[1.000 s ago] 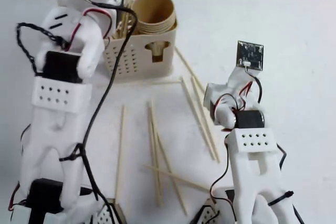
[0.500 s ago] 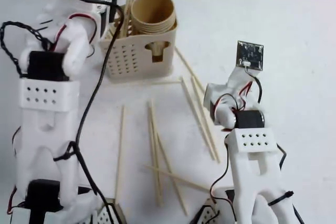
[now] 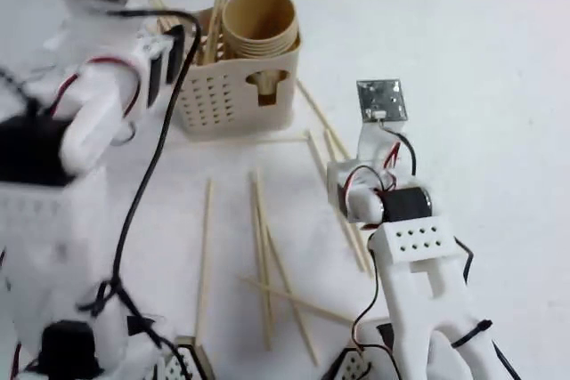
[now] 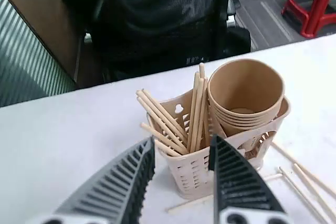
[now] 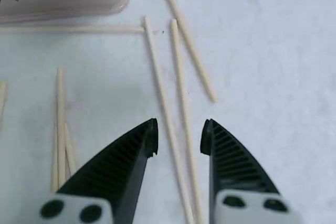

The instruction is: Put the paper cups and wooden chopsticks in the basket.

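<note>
— The white worktop (image 3: 499, 86) first. What stands on it?

— Two arms. The left arm (image 3: 62, 175) rises beside the basket (image 3: 233, 100) at the far side, and the right arm (image 3: 419, 264) is nearer the middle. The basket already holds the stacked paper cups (image 3: 259, 20) and a bunch of standing chopsticks (image 4: 195, 111).

— So what is left to collect?

— Loose chopsticks (image 3: 262, 246) lie flat on the worktop in front of the basket. A pair of chopsticks (image 5: 182, 98) lies side by side over toward the right arm.

— Which jaws are nearer that pair?

— The right jaws, clearly. They are spread apart with nothing between them, and they hover above the pair. Both sticks fall inside the gap. Their long axis runs out through it, away from the wrist, so I judge the jaws would close across the sticks, not along them.

— And the left jaws?

— Parted as well and holding nothing. They are up above the worktop, facing the basket, well apart from that pair.

— What does the next move need?

— Probably just a straight drop by the right arm, with little turning of the wrist.
</note>
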`<state>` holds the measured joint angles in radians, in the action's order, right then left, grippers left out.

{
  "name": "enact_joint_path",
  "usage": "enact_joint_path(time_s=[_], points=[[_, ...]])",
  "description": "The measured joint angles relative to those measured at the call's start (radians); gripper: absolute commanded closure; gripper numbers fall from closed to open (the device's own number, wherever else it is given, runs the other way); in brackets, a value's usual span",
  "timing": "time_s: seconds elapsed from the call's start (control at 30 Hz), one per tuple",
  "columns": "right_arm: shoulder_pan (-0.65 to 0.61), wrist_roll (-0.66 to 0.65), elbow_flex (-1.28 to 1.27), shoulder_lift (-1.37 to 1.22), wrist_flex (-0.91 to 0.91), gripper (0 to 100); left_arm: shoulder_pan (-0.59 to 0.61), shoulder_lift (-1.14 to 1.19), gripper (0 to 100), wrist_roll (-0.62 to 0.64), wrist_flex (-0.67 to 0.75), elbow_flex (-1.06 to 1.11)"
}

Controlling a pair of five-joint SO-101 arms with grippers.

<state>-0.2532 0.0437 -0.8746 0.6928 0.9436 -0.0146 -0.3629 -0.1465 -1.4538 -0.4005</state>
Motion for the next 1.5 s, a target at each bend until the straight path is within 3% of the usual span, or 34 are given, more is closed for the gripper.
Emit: enact_joint_path(time_s=[0.3, 0.47, 0.73, 0.93, 1.03, 1.27, 1.5], points=[[-0.054, -0.068, 0.000, 0.000, 0.052, 85.4, 0.000, -0.153, 82, 0.000, -0.160, -0.002], [-0.060, -0.071, 0.017, -0.058, 0.094, 85.3, 0.000, -0.241, 82, 0.000, -0.153, 0.135], [-0.060, -0.071, 0.129, -0.292, 0.153, 85.2, 0.002, -0.565, 82, 0.000, 0.068, 0.608], [-0.060, -0.071, 0.132, -0.362, 0.123, 73.5, 0.077, -0.809, 82, 0.000, 0.259, 1.016], [-0.060, -0.071, 0.132, -0.382, 0.123, 72.3, 0.132, -0.890, 82, 0.000, 0.331, 1.185], [-0.089, -0.071, 0.132, -0.450, 0.077, 72.3, 0.233, -1.016, 82, 0.000, 0.436, 1.484], [-0.094, -0.071, 0.147, -0.597, -0.080, 72.6, 0.245, -1.128, 82, 0.000, 0.509, 1.705]])
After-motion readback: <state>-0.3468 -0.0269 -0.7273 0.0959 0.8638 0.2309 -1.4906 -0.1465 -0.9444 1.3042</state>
